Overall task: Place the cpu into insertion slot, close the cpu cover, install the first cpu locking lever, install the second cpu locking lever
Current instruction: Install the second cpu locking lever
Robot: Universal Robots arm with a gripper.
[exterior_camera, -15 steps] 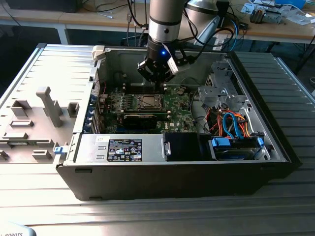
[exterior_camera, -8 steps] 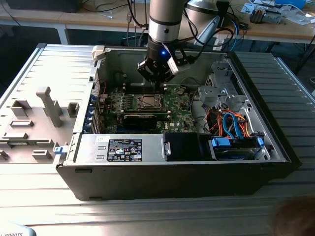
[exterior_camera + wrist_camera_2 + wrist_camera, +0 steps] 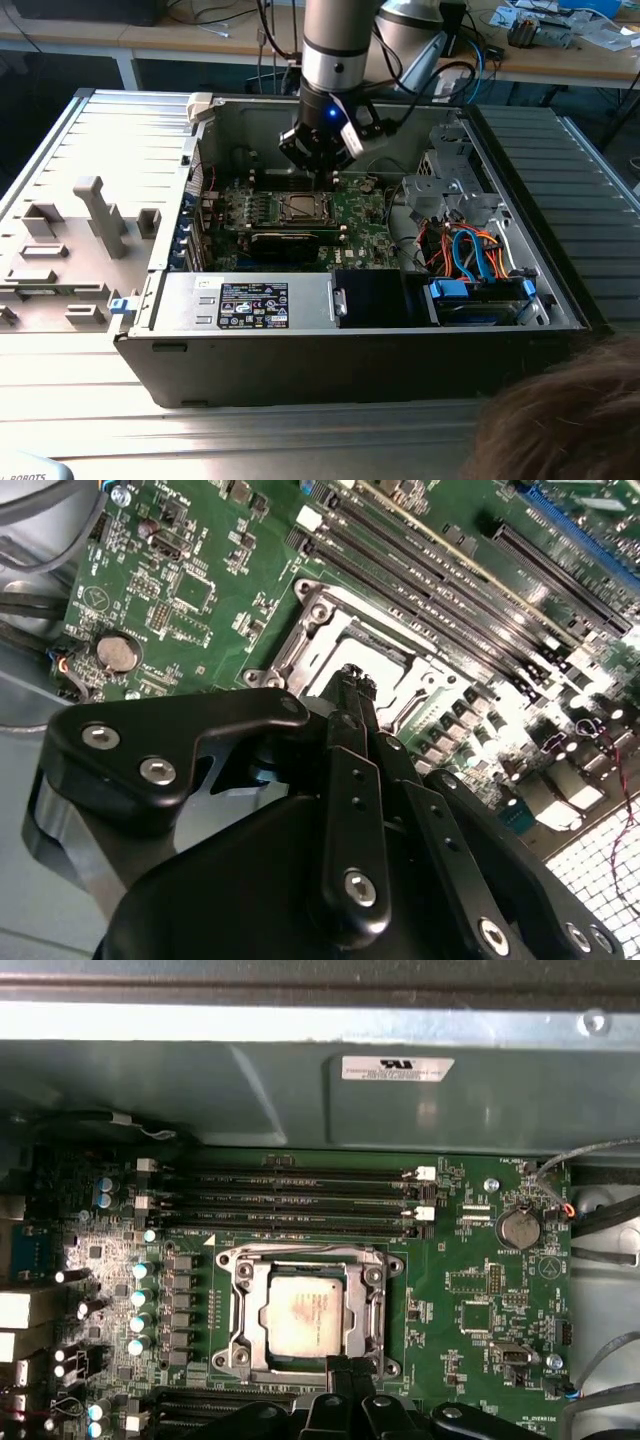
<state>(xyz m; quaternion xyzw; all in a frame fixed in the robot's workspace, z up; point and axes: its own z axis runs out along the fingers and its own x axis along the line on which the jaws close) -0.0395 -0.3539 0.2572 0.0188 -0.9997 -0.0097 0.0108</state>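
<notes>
In the first wrist view the cpu (image 3: 305, 1315) lies flat in the insertion slot (image 3: 238, 1272) on the green board, its dull silver top showing. The cpu cover (image 3: 373, 1305) lies down around it as a silvery frame. I cannot tell how the locking levers stand. My gripper (image 3: 345, 1365) is shut with nothing in it, its tips just over one edge of the socket. The second wrist view shows the gripper (image 3: 352, 675) close above the cover (image 3: 325, 630). In the exterior view the gripper (image 3: 318, 165) hangs inside the open case, just behind the socket (image 3: 301, 207).
Rows of memory slots (image 3: 290, 1200) run beside the socket, and a coin battery (image 3: 518, 1228) sits on the board. A black card (image 3: 287, 243), a power supply (image 3: 250, 300) and bundled cables (image 3: 470, 250) crowd the case. A person's hair (image 3: 570, 420) shows at the exterior view's lower right.
</notes>
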